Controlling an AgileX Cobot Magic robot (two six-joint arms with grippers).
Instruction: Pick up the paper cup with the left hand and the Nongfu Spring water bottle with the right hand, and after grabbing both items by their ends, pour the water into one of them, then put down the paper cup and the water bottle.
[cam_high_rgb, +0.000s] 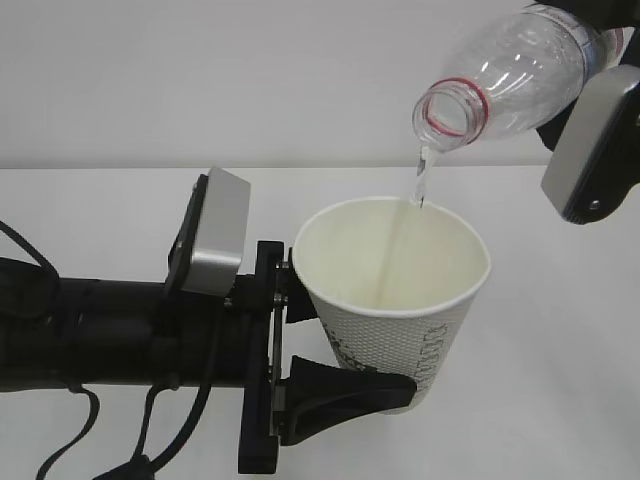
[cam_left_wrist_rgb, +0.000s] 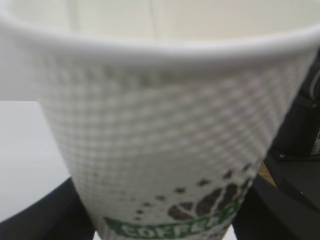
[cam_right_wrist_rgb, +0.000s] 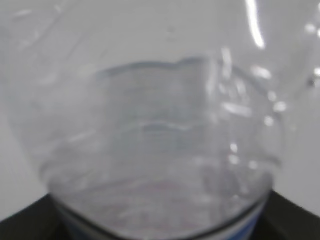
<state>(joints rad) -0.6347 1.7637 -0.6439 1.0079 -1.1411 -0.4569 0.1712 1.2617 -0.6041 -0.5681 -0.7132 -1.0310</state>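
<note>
Paper cup (cam_high_rgb: 400, 290) is held upright near its base in the left hand (cam_high_rgb: 345, 345), jaws clamped on it, above the table (cam_high_rgb: 560, 400). Behind and above, Nongfu Spring water bottle (cam_high_rgb: 510, 75), gripped by the right hand (cam_high_rgb: 590, 110), tilts mouth-down over the rim; water (cam_high_rgb: 423, 180) streams in.

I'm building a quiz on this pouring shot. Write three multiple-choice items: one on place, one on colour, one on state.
1. Where is the mouth of the water bottle?
A. above the paper cup
B. on the table
C. below the cup

2. What colour is the bottle's neck ring?
A. blue
B. red
C. yellow

3. What is the water doing?
A. staying capped
B. spilling onto the table
C. streaming into the cup

Answers: 1 A, the mouth hangs over the rim; 2 B, a red band circles the neck; 3 C, a thin stream falls inside the cup.
</note>
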